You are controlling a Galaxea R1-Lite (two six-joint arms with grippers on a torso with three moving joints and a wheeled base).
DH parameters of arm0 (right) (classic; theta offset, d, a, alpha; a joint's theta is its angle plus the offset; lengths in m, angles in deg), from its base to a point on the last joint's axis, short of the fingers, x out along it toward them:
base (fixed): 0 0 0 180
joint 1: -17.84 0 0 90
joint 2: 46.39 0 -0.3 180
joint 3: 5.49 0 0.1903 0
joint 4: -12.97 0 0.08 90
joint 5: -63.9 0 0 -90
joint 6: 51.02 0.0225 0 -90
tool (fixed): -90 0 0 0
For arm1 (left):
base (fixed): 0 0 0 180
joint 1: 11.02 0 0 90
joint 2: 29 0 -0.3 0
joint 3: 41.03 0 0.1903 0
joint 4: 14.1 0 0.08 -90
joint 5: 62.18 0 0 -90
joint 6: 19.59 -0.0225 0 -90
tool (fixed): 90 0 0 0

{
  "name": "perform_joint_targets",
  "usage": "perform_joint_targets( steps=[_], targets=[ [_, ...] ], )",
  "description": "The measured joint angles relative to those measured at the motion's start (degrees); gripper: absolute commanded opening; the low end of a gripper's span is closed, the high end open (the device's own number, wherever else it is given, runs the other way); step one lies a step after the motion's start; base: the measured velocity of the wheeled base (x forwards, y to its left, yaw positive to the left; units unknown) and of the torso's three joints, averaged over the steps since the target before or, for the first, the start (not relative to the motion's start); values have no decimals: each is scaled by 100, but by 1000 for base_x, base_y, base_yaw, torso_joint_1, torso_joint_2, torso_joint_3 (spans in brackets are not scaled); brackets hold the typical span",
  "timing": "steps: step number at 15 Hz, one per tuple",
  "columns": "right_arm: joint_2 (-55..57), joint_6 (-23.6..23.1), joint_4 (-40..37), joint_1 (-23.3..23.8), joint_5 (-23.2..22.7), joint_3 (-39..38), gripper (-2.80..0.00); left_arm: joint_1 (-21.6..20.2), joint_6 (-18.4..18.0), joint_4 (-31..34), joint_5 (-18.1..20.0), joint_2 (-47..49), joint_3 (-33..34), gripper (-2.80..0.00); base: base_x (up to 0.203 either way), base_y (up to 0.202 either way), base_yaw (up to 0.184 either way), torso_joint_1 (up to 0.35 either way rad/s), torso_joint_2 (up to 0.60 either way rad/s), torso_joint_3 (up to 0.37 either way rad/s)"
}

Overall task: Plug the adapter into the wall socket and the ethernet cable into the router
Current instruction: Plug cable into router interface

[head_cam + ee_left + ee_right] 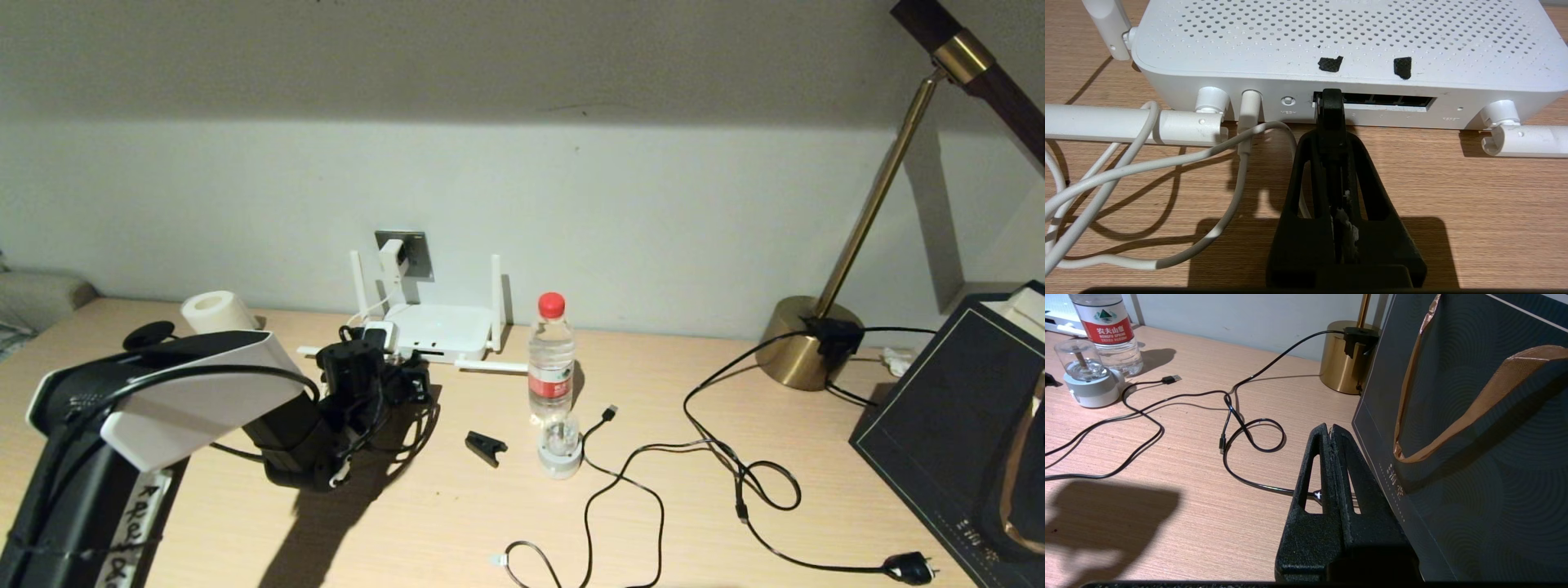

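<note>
Black fingers [1325,122] of the left gripper [1331,96] are nearly closed, their tips at the leftmost opening in the port row [1388,100] on the near edge of the router [1331,36]. A black connector is visible between and beyond the tips, so the ethernet cable is gripped, but whether it is fully seated cannot be told from the wrist view. In the head view a black loop [438,412] beside the gripper is probably that cable.

The step in hand appears to be the second one, getting the cable into the router. The first looks done: the adapter [392,257] sits in the wall socket [416,249] above the router, and its white cord [1167,163] runs across the table [1474,204] to the round jack near the router's corner.

The next move probably calls for a straight, level push into the port, or a check that the plug has latched before the fingers let go. A skewed push could slide the light router back toward the wall.

The router is a flat white box with a perforated lid, two black marks above the ports and its near antennas folded flat.

The right gripper [1333,430] is parked with its fingers closed, beside a dark gift bag [1474,437].
</note>
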Motion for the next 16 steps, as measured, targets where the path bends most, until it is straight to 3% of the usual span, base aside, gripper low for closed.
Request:
perform_joint_targets(
  steps=[1,8,16],
  targets=[
    [0,0,0,0,0,0,-280,4,0,-21,3,0,9,0,0,0,0,0,0,0],
    [0,-2,-2,0,-2,0,-280,9,24,-99,66,-20,48,0,0,0,0,0,0,0],
    [0,-2,0,0,0,0,-280,129,27,-392,93,-355,674,0,0,0,0,0,0,0]
  ],
)
